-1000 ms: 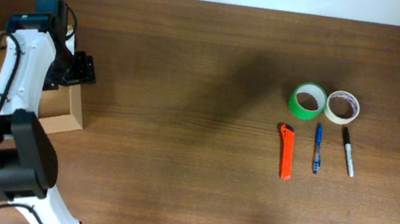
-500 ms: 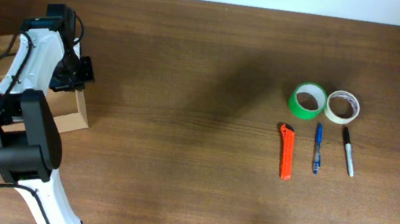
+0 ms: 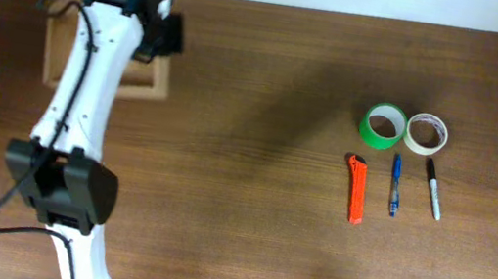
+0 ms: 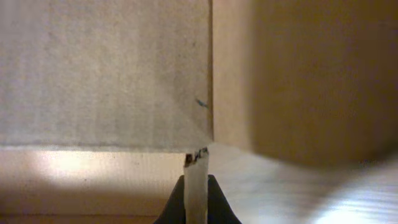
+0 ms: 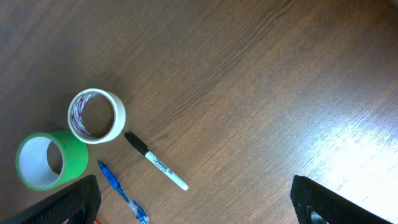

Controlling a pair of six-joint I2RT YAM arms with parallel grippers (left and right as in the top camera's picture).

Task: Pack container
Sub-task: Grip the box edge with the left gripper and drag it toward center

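The box (image 3: 49, 21) hangs open in the air over the left of the worktop. The left hand (image 4: 198, 202) is pinched narrow on the edge of one wall, and its arm hides part of the inside. The right hand (image 5: 196, 208) hangs wide and empty at the right. Green tape (image 3: 383, 126), white tape (image 3: 426, 133), cutter (image 3: 356, 188), pen (image 3: 396, 184) and marker (image 3: 432, 189) lie at the right, well apart from the box. Packing looks not yet begun: every item is left to load.
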